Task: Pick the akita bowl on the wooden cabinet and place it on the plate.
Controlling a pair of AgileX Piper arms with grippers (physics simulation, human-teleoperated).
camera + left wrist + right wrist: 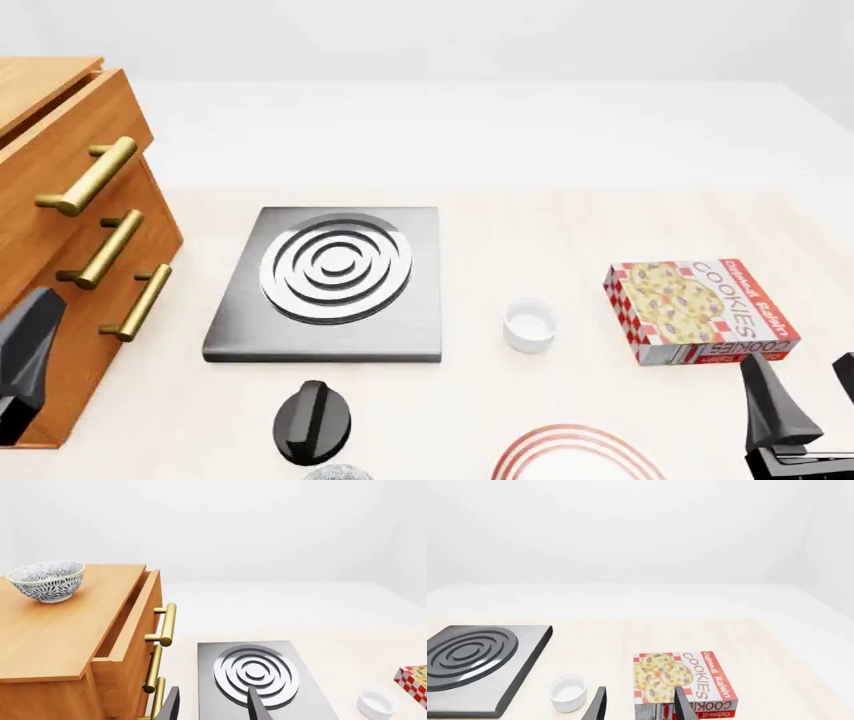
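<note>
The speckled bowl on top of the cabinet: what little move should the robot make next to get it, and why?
Probably the left pincer should rise and swing toward the akita bowl. The bowl sits untouched on the wooden cabinet, well above and to the side of the open, empty pincer, which now points at the steel hob.

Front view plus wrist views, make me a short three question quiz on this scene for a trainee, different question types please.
1. True or false: the bowl sits on the cabinet.
2. What lies between the hob and the cookie box? A) cup B) plate C) knob
3. Fill in: both the left pincer and right pincer hold ____.

Key: 1 true; 2 A; 3 nothing.
</note>
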